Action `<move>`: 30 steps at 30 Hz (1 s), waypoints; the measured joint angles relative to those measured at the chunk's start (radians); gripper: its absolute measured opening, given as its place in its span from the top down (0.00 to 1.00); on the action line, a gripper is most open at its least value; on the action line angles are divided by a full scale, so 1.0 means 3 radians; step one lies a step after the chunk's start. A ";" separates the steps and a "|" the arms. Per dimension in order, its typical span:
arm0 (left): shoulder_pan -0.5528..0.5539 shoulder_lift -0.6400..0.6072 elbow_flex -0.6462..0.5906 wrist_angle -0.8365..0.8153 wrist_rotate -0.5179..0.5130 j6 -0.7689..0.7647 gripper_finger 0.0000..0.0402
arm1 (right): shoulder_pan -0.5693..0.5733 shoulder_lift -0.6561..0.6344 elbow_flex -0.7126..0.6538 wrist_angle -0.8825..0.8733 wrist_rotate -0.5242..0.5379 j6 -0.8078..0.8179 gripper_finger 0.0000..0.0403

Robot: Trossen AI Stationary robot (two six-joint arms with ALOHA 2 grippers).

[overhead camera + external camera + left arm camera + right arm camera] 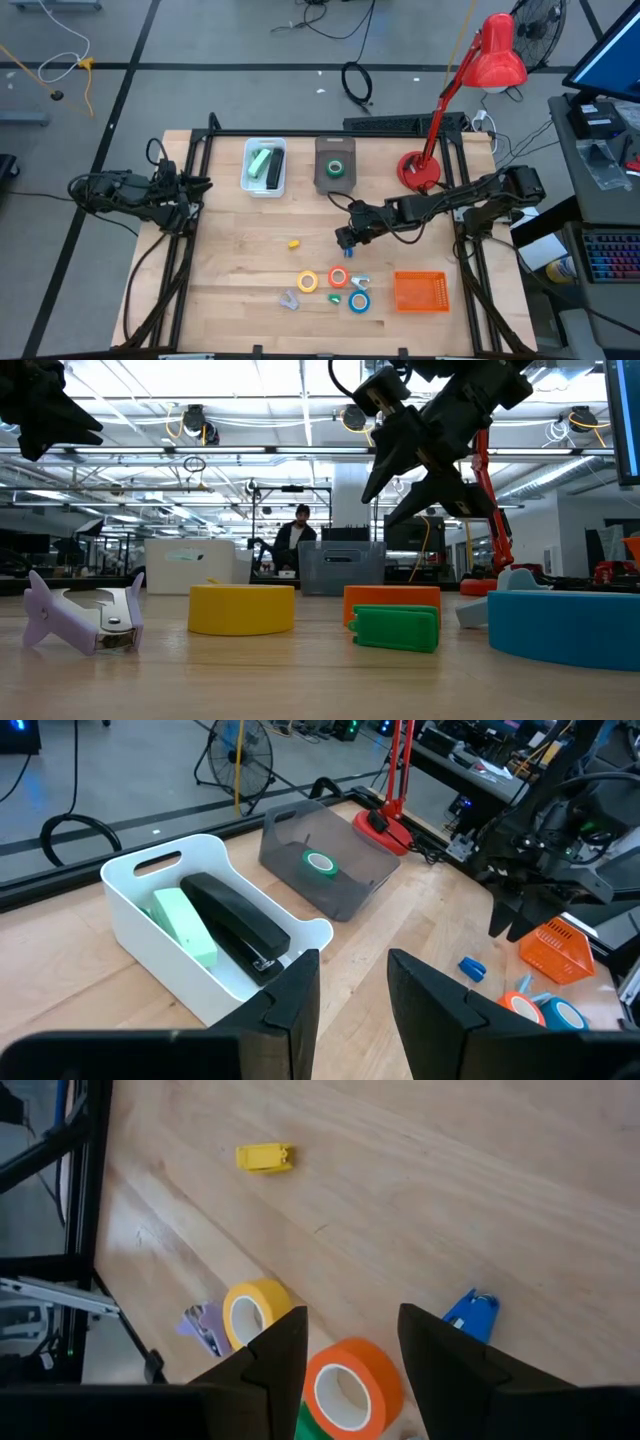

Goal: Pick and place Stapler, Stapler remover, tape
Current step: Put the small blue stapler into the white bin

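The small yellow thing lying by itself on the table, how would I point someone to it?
Start at the wooden table and find the cluster of tape rolls near its front edge. Between that cluster and the white bin lies the yellow piece, alone on bare wood. Unlike the yellow tape roll, it is a tiny solid block, not a ring.
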 joint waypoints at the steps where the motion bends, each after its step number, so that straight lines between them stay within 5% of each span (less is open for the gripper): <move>1: 0.0000 0.0000 0.0000 0.0000 0.0000 0.0000 0.70 | -0.0005 0.0000 0.0000 -0.0001 0.0001 0.0032 0.62; 14: 0.0000 0.0000 0.0000 0.0000 -0.0001 0.0003 0.70 | 0.0077 0.0000 -0.0001 -0.0146 0.0270 0.0375 0.62; 24: 0.0001 -0.0001 0.0000 0.0001 -0.0003 0.0004 0.70 | 0.0268 0.0262 0.0889 -0.1721 0.0336 0.0522 0.62; 30: 0.0001 -0.0001 0.0000 0.0000 -0.0003 0.0009 0.70 | 0.0281 0.0668 0.1262 -0.2024 0.0321 0.0529 0.62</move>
